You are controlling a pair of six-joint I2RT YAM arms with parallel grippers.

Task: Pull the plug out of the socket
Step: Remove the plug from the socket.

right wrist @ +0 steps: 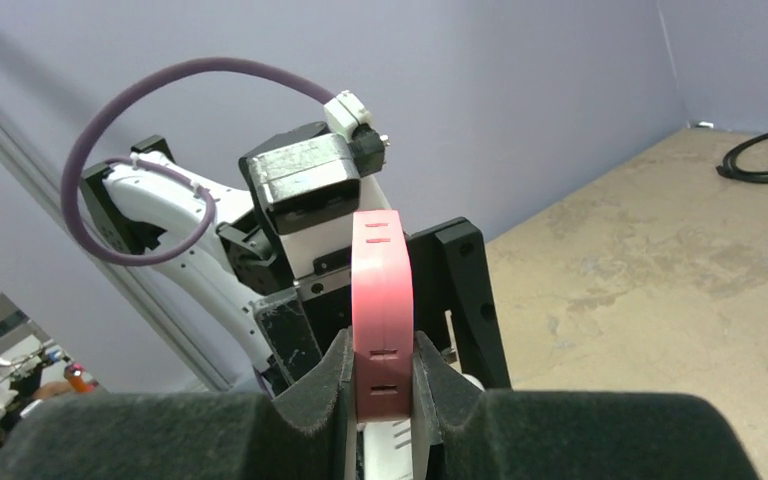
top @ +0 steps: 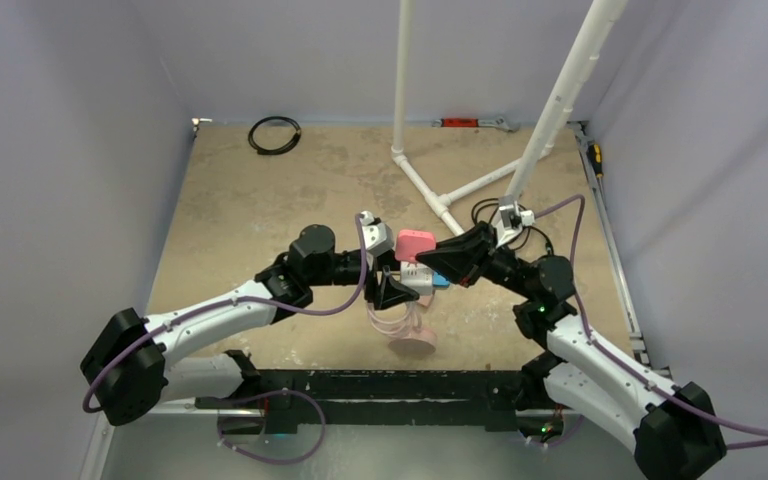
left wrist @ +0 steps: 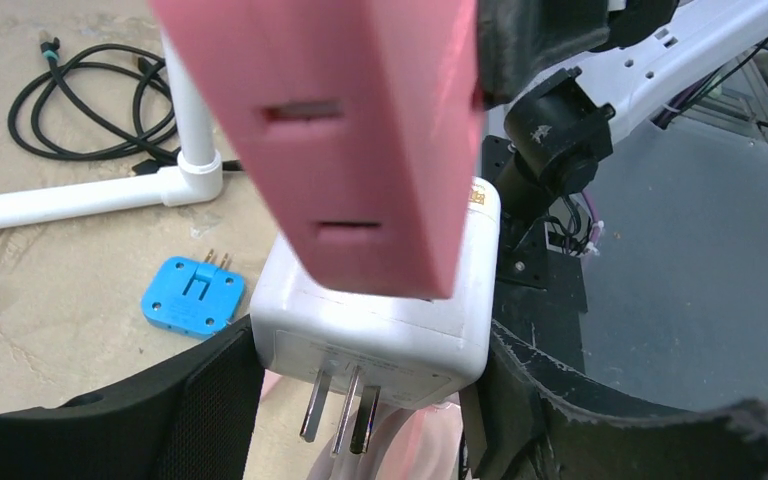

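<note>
The pink plug (top: 415,243) stands edge-up, and my right gripper (top: 432,259) is shut on its flat sides. In the right wrist view the plug (right wrist: 378,300) sits between the dark pads (right wrist: 328,385). The white socket cube (top: 417,279) lies just under it, and my left gripper (top: 400,285) is shut on it. In the left wrist view the plug (left wrist: 350,130) meets the socket's (left wrist: 380,310) top face. I cannot tell if its pins are still inside. The socket's own metal prongs (left wrist: 345,405) point down. The coiled pink cable (top: 392,320) hangs below.
A round pink disc (top: 412,342) lies near the front edge. A blue adapter (left wrist: 192,295) lies on the table (top: 260,200) beside the socket. A white pipe frame (top: 430,195) stands behind. Black cables lie at the back left (top: 274,134) and by the pipe (left wrist: 80,100).
</note>
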